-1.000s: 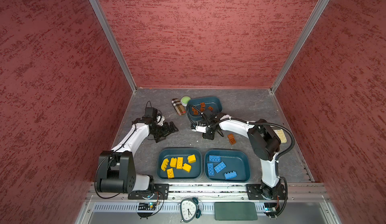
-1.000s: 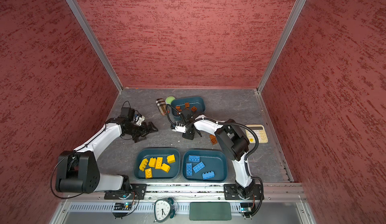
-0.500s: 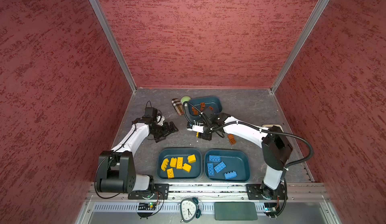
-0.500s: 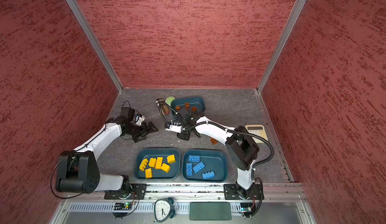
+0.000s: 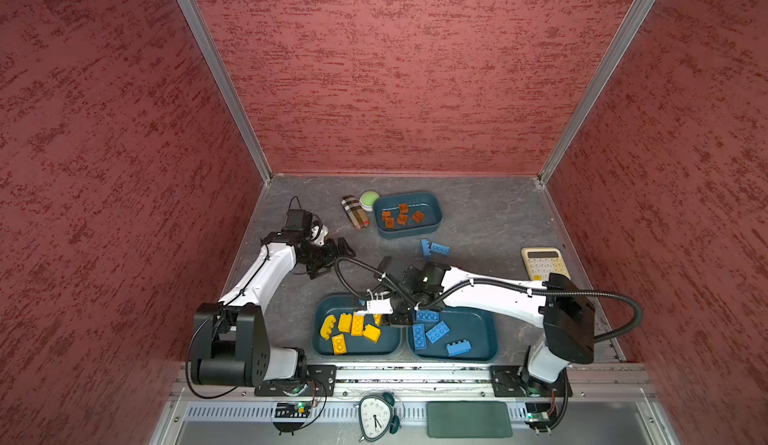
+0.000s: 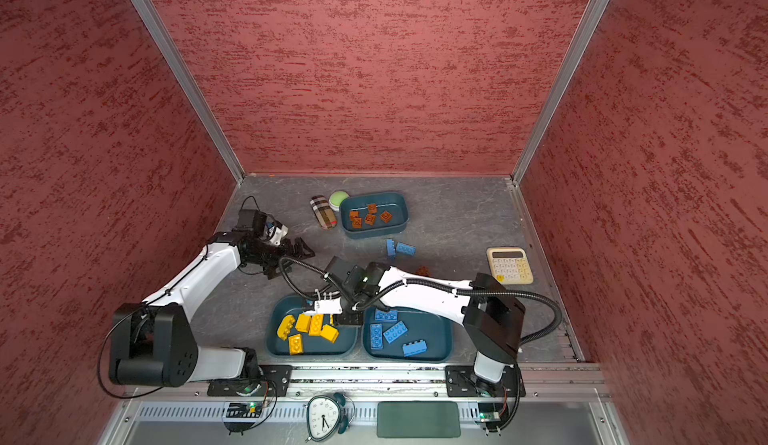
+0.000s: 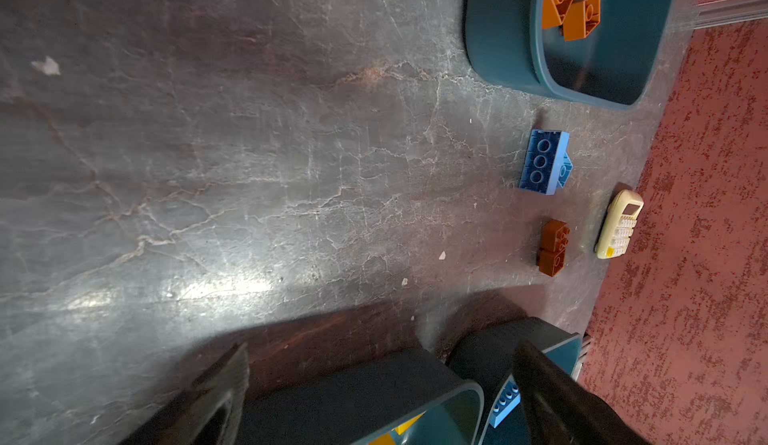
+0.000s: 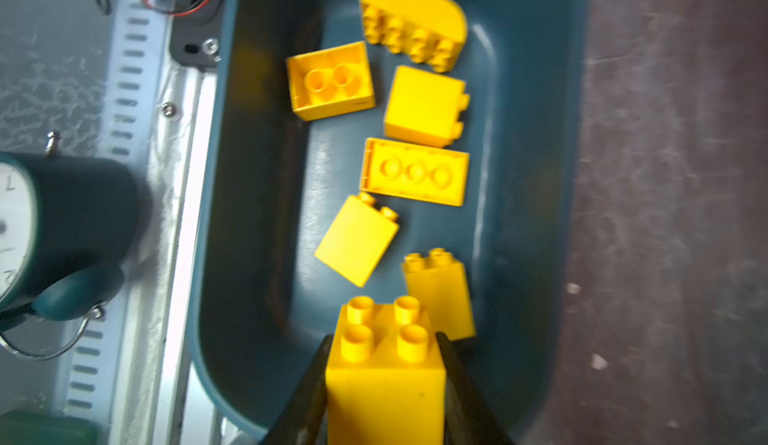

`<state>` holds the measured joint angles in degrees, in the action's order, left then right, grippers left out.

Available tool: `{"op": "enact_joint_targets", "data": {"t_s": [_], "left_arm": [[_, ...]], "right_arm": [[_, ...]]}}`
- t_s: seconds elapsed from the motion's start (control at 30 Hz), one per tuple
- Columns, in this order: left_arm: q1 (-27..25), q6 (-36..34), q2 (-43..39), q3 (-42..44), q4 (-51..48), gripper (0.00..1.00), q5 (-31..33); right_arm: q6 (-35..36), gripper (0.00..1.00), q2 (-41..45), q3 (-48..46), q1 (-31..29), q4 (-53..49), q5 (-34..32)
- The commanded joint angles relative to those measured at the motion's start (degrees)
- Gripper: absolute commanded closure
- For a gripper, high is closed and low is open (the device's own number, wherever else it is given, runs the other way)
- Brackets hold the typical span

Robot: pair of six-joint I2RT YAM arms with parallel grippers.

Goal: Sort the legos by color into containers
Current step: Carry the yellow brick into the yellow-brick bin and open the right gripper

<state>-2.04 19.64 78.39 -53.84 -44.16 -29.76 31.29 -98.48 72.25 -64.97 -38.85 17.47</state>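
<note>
Swung back from the far tub (image 5: 438, 214), the right gripper (image 8: 382, 349) hangs clamped on a yellow brick (image 8: 384, 384) above the tub of yellows (image 8: 249, 214), so letting go looks next; the left gripper (image 5: 341, 252) waits wide open over the table (image 5: 490, 222).

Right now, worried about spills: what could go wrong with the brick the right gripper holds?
The right gripper grips the yellow brick over the yellow tub, near its end; dropped there, it may hit the loose yellow brick below and bounce out. Retracting, the arm might knock the nearby brown brick.
</note>
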Motion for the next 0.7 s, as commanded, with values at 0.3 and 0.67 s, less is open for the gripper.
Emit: {"op": "enact_joint_targets", "data": {"t_s": [0.3, 0.67], "left_arm": [[-0.34, -0.57, -2.18, -0.22, -0.86, 0.0, -0.48], [-0.37, -0.62, -1.88, -0.71, -1.19, 0.01, -0.36]], "right_arm": [[0.87, 0.61, -1.52, -0.94, -2.37, 0.35, 5.59], [0.19, 0.36, 2.25, -0.07, 0.17, 1.95, 3.66]]}}
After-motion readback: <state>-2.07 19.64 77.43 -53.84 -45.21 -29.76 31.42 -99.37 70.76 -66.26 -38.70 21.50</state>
